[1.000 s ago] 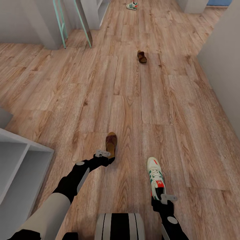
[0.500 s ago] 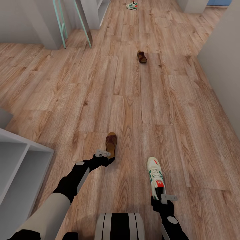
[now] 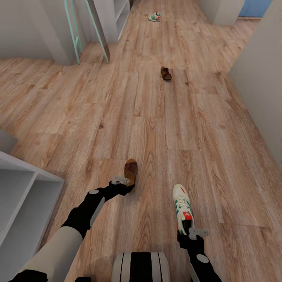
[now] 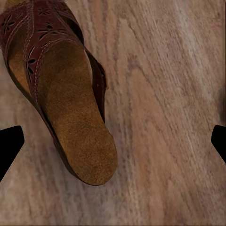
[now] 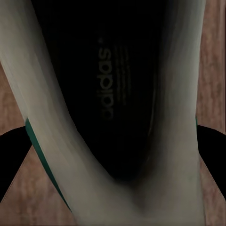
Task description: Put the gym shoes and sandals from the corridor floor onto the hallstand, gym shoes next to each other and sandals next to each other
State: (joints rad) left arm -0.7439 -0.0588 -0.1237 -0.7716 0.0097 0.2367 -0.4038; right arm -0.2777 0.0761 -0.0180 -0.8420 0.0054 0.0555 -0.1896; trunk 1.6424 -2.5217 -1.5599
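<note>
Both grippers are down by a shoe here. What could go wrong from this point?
1. In the left wrist view the near sandal lies off to one side between the open fingertips, so closing may catch only its edge or push it away.
2. The right gripper straddles the near gym shoe at the heel; gripped there, the toe may sag or slip.
3. The hallstand stands close beside the left arm; lifting could clip it.

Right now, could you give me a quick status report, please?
Left gripper open over near sandal. Right gripper at near gym shoe heel, grip unclear. Other sandal and shoe on floor ahead.
</note>
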